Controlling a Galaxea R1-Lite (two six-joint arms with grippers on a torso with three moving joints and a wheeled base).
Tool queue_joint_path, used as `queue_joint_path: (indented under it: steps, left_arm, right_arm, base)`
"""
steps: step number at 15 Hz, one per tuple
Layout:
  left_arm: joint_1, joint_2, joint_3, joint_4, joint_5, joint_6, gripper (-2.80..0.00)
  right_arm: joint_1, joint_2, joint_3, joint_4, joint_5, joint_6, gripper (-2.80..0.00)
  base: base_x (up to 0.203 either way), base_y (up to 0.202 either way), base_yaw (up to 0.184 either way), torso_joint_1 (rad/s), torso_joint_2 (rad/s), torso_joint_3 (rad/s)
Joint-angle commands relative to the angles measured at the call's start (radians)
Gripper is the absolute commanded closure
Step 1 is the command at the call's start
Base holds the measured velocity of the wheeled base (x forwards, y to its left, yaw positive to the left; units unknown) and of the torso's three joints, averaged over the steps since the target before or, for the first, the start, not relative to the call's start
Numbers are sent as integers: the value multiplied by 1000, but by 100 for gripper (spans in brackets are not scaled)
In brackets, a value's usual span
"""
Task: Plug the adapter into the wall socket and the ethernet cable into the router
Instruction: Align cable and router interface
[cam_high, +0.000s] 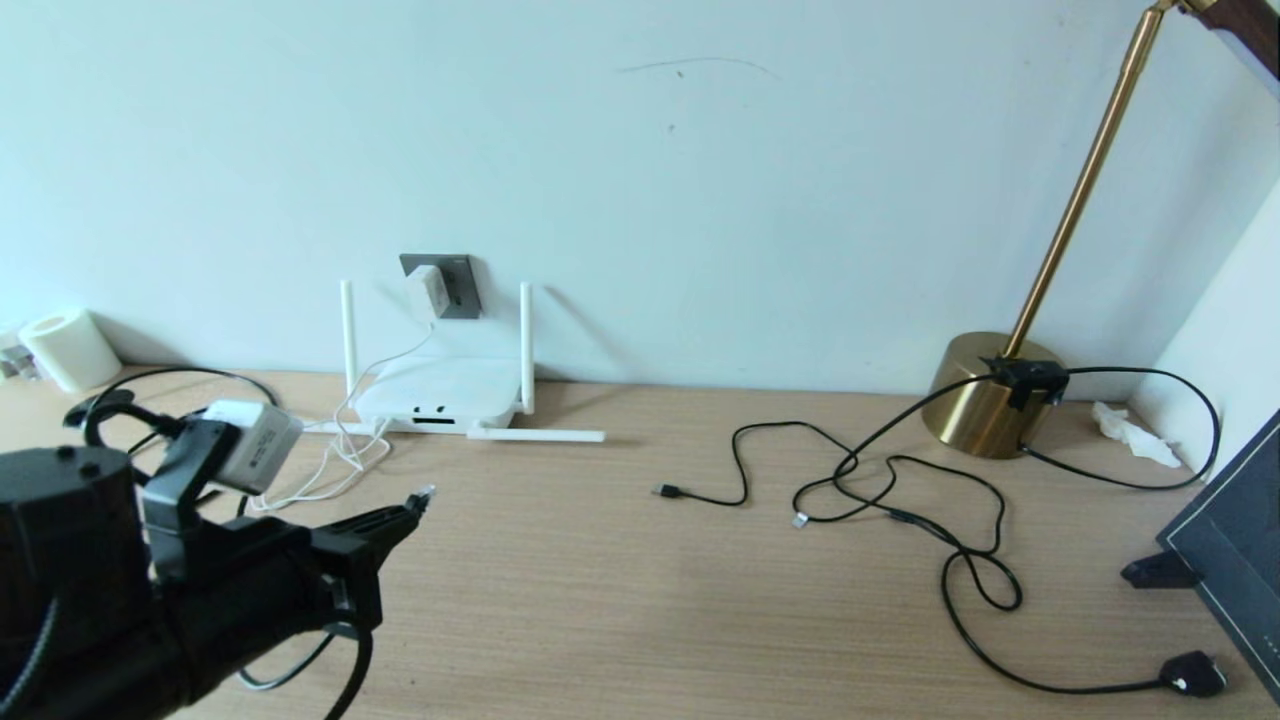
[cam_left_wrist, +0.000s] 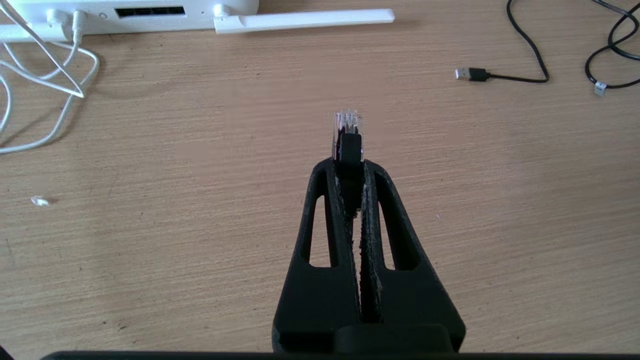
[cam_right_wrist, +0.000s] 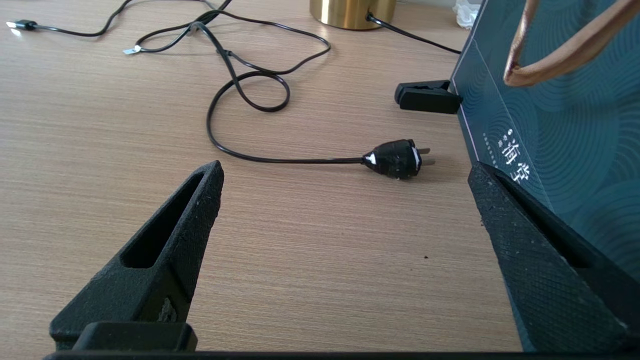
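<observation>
Clear plastic tips the ethernet cable (cam_left_wrist: 348, 131), and my left gripper (cam_left_wrist: 350, 165) has its fingers pinched tight on the black boot just behind that clip plug, above the wooden surface (cam_left_wrist: 200, 225) in front of the router (cam_high: 440, 395). Past the router, on the wall, the adapter (cam_high: 429, 291) sits plugged into the wall socket (cam_high: 455, 282), its thin white cord dropping to the router's port edge. Well off from the router, my right gripper (cam_right_wrist: 345, 200) has its fingers spread wide, empty, near a black power plug (cam_right_wrist: 397, 159) and a dark teal bag (cam_right_wrist: 560, 125).
</observation>
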Motion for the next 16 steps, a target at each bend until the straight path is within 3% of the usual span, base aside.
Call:
queue_joint_path:
  steps: [1, 3, 16]
  left_arm:
    - [1, 8, 10, -3, 0, -6, 0]
    - [1, 9, 21, -3, -1, -34, 0]
    - [3, 7, 52, -11, 5, -35, 0]
  right_arm:
    - [0, 1, 0, 0, 0, -1, -280]
    - [0, 1, 0, -1, -1, 7, -280]
    - [0, 1, 2, -1, -8, 16, -280]
  base:
    - [0, 0, 0, 0, 0, 0]
    - [0, 0, 0, 0, 0, 0]
    - [-22, 0, 0, -2, 4, 4]
